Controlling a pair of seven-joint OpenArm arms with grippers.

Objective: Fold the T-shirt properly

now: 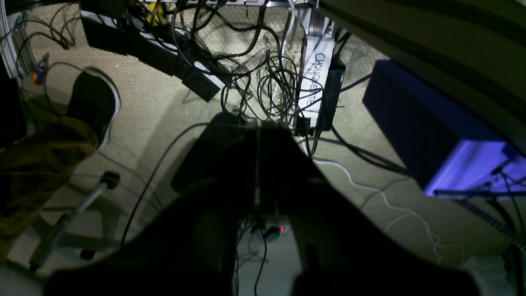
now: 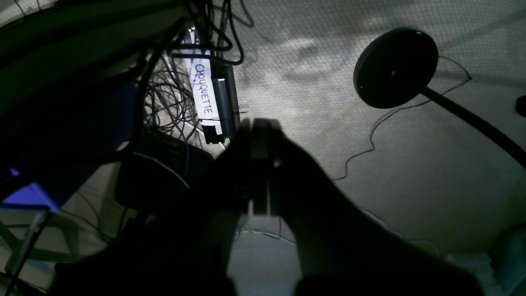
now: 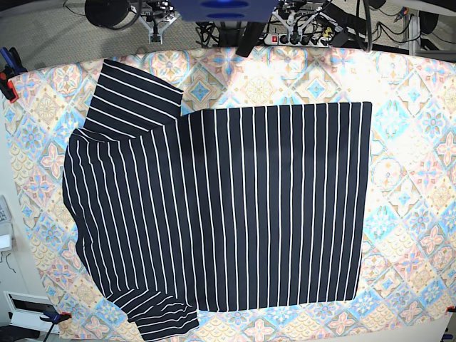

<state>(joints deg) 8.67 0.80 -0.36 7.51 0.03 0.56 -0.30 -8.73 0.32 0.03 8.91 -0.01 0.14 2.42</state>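
Observation:
The T-shirt (image 3: 221, 214), dark with thin white stripes, lies spread flat on the table in the base view. Its neck end points left and its straight hem runs down the right side. One sleeve (image 3: 132, 100) spreads out at the upper left, the other (image 3: 160, 313) at the lower left. The ends of both arms show at the top edge of the base view. In the left wrist view my left gripper (image 1: 258, 127) is a dark silhouette hanging over the floor, fingers together and holding nothing. My right gripper (image 2: 260, 123) looks the same in the right wrist view, shut and empty.
A pastel floral-tile tablecloth (image 3: 413, 178) covers the table, with clamps (image 3: 7, 75) at its left edge. On the floor off the table I see tangled cables (image 1: 271, 82), a labelled white box (image 1: 316, 88), a blue case (image 1: 431, 123) and a round black stand base (image 2: 394, 68).

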